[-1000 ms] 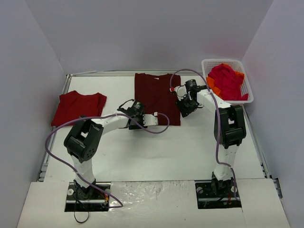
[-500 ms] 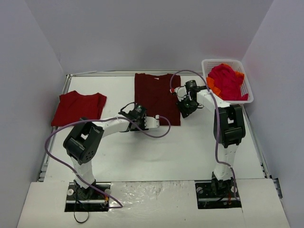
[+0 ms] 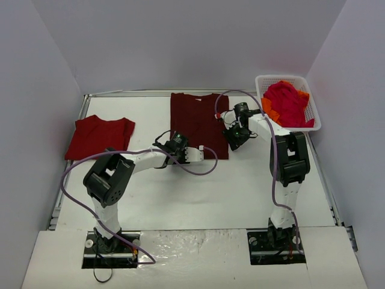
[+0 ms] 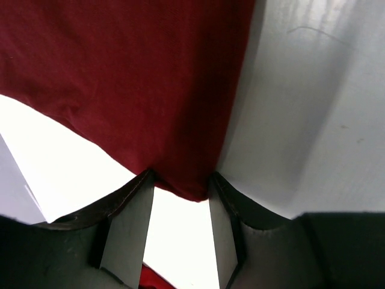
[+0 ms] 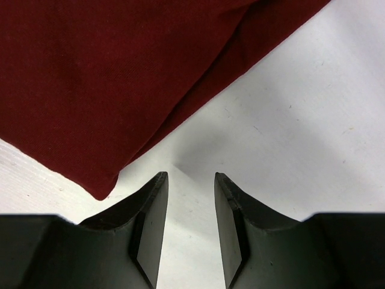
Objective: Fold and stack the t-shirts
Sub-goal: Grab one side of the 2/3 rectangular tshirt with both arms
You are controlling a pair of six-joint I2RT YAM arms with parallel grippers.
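A large dark maroon t-shirt (image 3: 195,120) lies flat at the back middle of the table, folded into a broad rectangle. My left gripper (image 3: 195,153) is at its near hem. In the left wrist view the fingers stand apart, and a corner of the maroon t-shirt (image 4: 138,78) reaches between the tips of my left gripper (image 4: 181,176). My right gripper (image 3: 232,142) is beside the shirt's right edge. It is open over bare table, and the maroon corner (image 5: 102,180) lies just left of my right gripper (image 5: 190,176). A brighter red t-shirt (image 3: 99,135) lies flat at the left.
A white lattice basket (image 3: 310,90) at the back right holds crimson (image 3: 287,103) and orange (image 3: 269,108) t-shirts. Grey walls close in the table on three sides. Purple cables loop from both arms over the tabletop.
My left gripper has slid a little to the right along the maroon shirt's near hem. The right gripper has barely shifted and its jaws have widened slightly.
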